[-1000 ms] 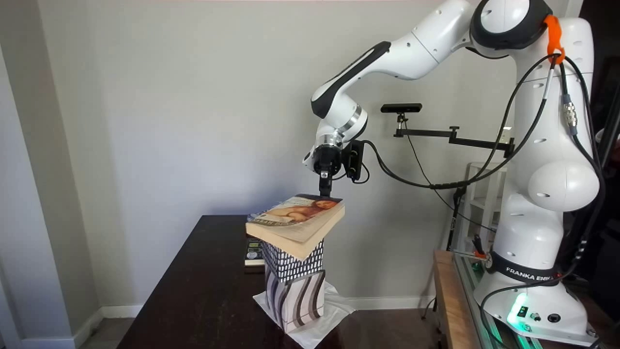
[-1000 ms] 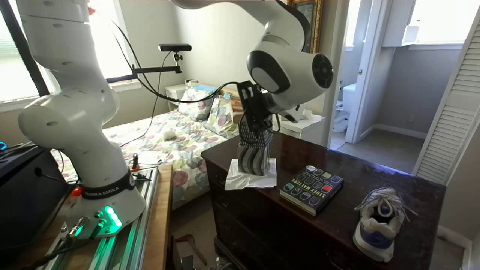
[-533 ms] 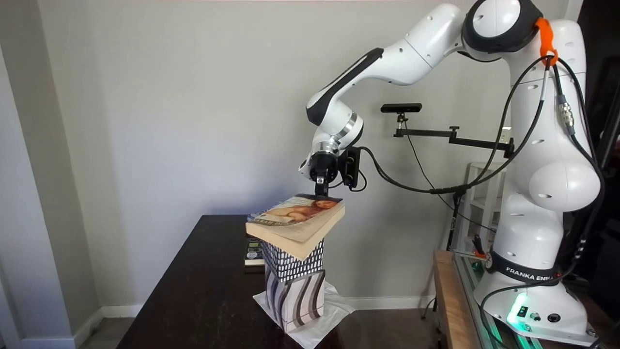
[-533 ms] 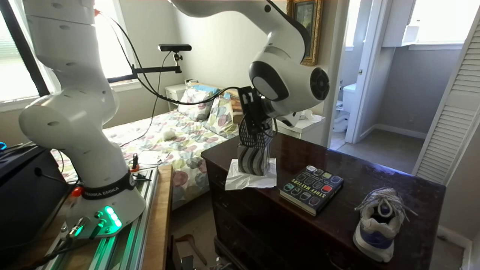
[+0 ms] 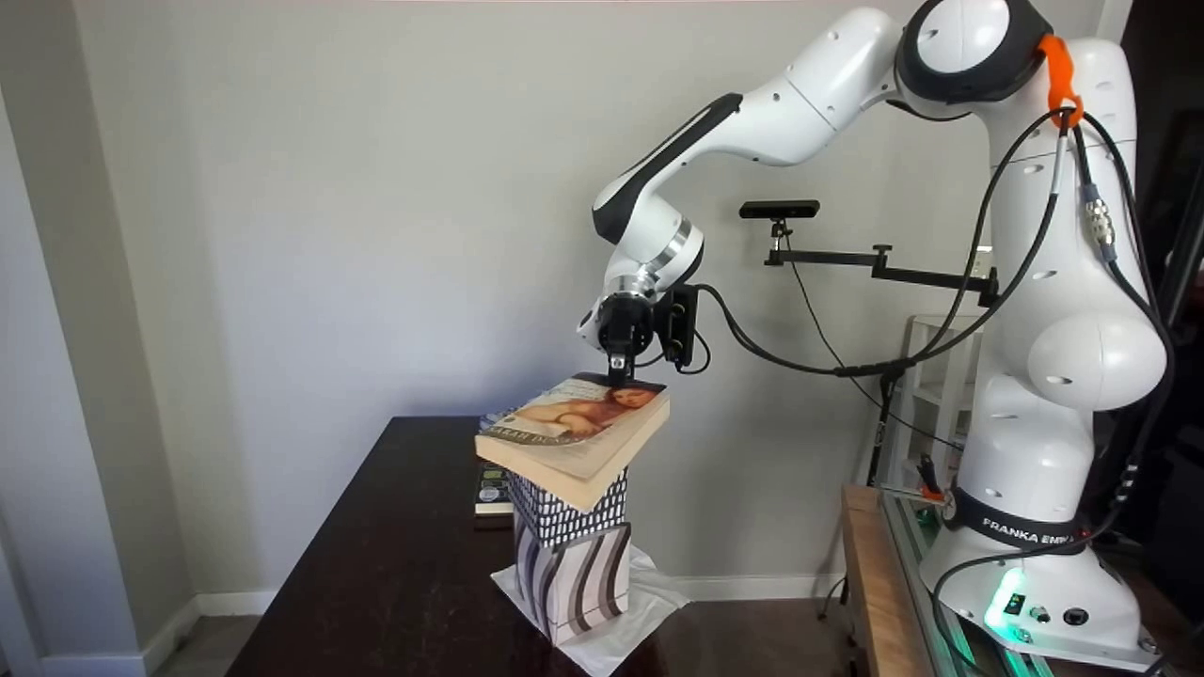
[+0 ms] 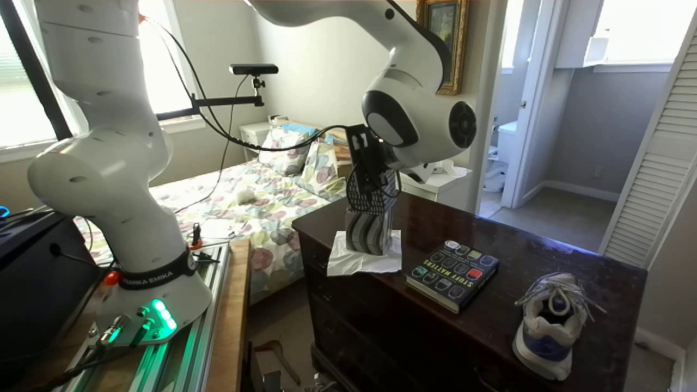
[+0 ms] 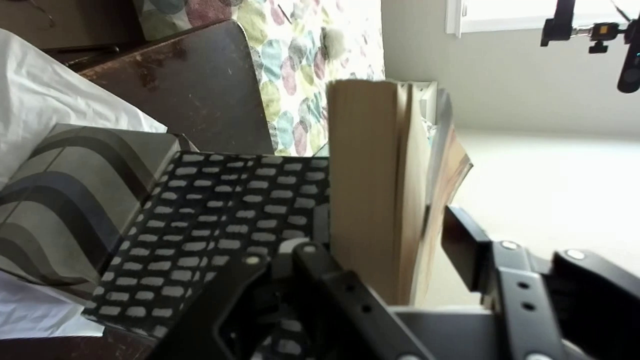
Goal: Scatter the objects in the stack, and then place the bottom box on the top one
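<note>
Lower than a second earlier, your gripper straddled the edge of the paperback on top of the checkered box.
Its jaws stood parted, with a sliver of gap at the cover. You seemed mid-scatter; next, a firm pinch and a lift off the checkered box looked right. Under that box stood the wavy-striped box, due on top later; near it lay the hardcover labelled “STUFF MATTERS”, well apart the sneaker. “FRANKA EMIKA” marked your robot's base.
</note>
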Robot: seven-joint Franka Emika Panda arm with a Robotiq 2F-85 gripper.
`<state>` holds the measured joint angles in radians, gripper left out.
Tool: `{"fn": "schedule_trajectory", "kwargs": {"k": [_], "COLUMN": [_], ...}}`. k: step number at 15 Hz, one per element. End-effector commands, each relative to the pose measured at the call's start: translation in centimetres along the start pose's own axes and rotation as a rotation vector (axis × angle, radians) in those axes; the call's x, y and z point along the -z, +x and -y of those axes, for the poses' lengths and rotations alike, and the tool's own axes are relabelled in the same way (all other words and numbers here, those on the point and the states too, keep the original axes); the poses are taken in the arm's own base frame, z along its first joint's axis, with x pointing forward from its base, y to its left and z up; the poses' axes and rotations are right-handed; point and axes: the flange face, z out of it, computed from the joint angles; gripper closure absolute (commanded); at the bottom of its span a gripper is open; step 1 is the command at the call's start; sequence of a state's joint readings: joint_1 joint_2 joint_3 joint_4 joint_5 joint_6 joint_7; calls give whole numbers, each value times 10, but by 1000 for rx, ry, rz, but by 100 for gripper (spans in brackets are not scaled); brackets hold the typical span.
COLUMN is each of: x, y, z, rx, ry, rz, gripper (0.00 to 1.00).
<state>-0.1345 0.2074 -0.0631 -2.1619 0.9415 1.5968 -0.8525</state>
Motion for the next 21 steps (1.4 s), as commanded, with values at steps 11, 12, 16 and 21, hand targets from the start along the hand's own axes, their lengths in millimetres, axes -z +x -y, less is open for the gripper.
{"fn": "schedule_trajectory", "kwargs": {"k": [11, 12, 16, 21], "x": [9, 9, 5, -5], "y": [7, 9, 20, 36], "z": [18, 21, 34, 52], "rx": [50, 60, 108, 153], "ry": [44, 42, 18, 16], "rz": [-13, -11, -2, 22], "gripper": [93, 93, 93, 93]}}
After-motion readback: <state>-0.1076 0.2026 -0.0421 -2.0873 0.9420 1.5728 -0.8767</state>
